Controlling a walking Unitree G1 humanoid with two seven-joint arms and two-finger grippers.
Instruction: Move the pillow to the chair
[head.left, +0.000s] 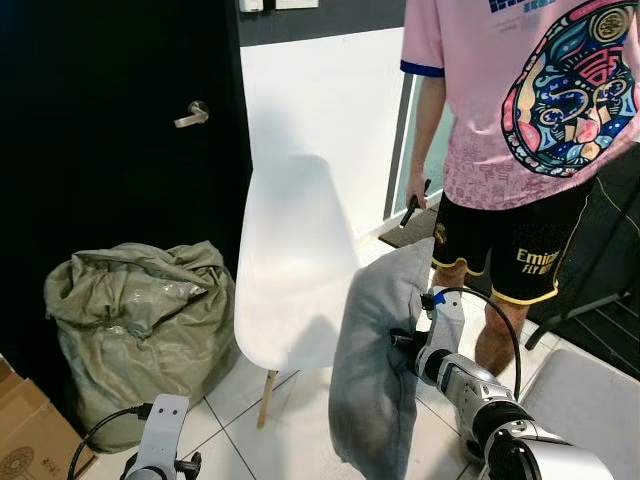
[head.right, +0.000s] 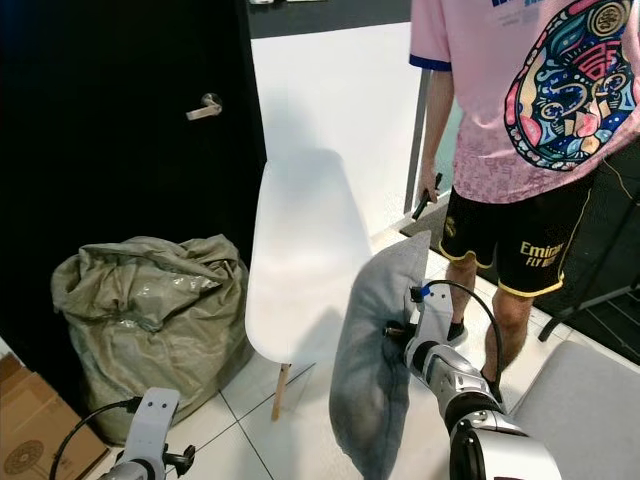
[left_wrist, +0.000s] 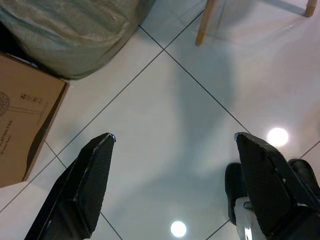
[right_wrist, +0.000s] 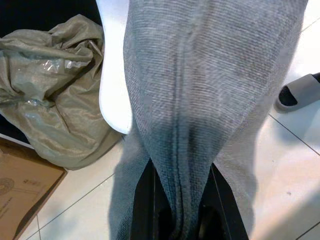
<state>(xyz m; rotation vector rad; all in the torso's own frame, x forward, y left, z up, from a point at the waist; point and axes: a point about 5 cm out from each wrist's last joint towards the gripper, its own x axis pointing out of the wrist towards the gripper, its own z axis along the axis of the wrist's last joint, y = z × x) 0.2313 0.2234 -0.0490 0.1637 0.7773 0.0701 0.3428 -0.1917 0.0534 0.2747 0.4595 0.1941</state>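
A grey pillow hangs upright in the air just right of the white chair. My right gripper is shut on the pillow's edge; in the right wrist view the black fingers pinch the pillow along its seam, with the chair's seat edge beyond. The pillow's lower end hangs below the seat level, over the floor. My left gripper hangs low over the tiled floor with its fingers wide apart and nothing between them.
A person in a pink shirt stands close behind the pillow, to the right of the chair. A stuffed olive sack sits left of the chair by the black door. A cardboard box lies at the lower left.
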